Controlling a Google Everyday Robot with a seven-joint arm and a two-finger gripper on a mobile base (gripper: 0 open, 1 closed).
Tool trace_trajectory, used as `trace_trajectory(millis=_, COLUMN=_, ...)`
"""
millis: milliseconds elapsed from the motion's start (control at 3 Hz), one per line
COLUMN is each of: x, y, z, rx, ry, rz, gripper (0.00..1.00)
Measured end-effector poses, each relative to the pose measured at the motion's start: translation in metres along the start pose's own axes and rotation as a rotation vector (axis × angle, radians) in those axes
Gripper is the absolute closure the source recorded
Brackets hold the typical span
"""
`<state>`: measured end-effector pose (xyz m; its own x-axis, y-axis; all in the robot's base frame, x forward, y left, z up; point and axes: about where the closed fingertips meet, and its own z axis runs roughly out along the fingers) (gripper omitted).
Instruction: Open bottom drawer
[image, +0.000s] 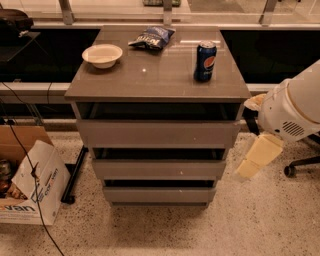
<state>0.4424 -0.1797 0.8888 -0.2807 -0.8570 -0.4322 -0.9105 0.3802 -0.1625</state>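
The grey cabinet (150, 80) has three handle-less drawer fronts, each narrower than the one above. The bottom drawer (160, 194) is the narrowest and lowest, and its front sits flush and closed near the floor. Above it are the mid-sized drawer front (159, 169) and the widest top drawer front (158, 133). My gripper (257, 157) hangs as a cream-coloured piece below the white arm housing (295, 107). It is right of the cabinet at about middle-drawer height, apart from the cabinet.
On the cabinet top stand a white bowl (102, 54), a blue chip bag (151, 37) and a Pepsi can (205, 61). A cardboard box (30, 185) and cables lie on the floor at the left. A chair base (300, 165) is at the right.
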Motion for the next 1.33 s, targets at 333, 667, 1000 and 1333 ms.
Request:
trace_trajectory(millis=333, x=-0.003, y=0.0, z=0.017, rx=0.016, ry=-0.022, rz=0.022, gripper=0.0)
trace_trajectory(millis=667, x=-0.004, y=0.0, z=0.055, rx=0.052, ry=-0.081, rz=0.065, gripper=0.0)
trace_trajectory(millis=1000, x=-0.003, y=-0.004, z=0.097, rx=0.078, ry=-0.159, rz=0.105, gripper=0.0)
trace_trajectory(millis=1333, x=-0.001, y=-0.012, z=0.142, rx=0.081, ry=-0.231, rz=0.14, gripper=0.0)
